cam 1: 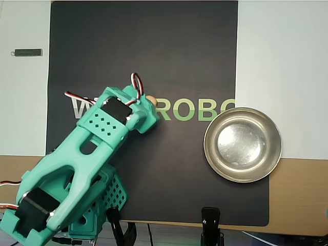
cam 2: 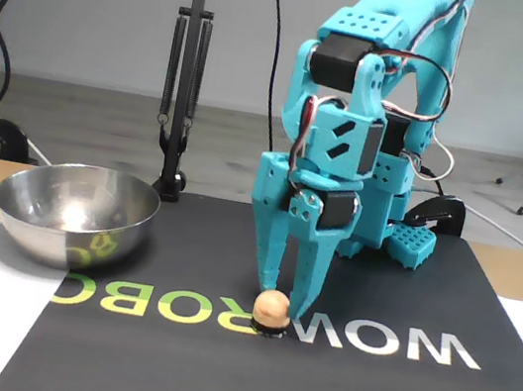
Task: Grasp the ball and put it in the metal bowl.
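Note:
The pale peach ball (cam 2: 271, 307) rests on the black mat (cam 2: 211, 378), on the green lettering. In the overhead view only a sliver of the ball (cam 1: 152, 99) shows past the teal gripper head. My gripper (cam 2: 285, 297) points straight down with its fingertips low at the ball, one on each side and slightly behind it. The jaws stand a little apart and are open; I cannot tell if they touch the ball. The metal bowl (cam 2: 69, 234) sits left of the ball in the fixed view and holds nothing. In the overhead view the bowl (cam 1: 210, 146) lies to the right.
The mat (cam 1: 154, 51) lies on white and tan table surface. A small dark bar (cam 1: 28, 52) lies at the far left. A black clamp stand (cam 2: 183, 92) rises behind the bowl. The arm's teal base (cam 2: 404, 242) stands at the mat's back edge.

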Robot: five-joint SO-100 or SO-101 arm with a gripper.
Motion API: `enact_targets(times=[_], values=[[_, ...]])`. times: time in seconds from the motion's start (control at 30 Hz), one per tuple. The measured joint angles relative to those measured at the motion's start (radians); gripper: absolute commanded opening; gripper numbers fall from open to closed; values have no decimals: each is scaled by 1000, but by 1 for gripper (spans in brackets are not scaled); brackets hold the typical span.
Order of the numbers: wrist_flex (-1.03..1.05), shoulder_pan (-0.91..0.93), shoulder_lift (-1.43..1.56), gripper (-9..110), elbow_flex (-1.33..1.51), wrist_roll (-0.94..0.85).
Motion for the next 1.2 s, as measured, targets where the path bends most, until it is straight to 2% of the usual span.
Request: enact_targets(times=[1.2], values=[[0,11,-5,52,0,0]])
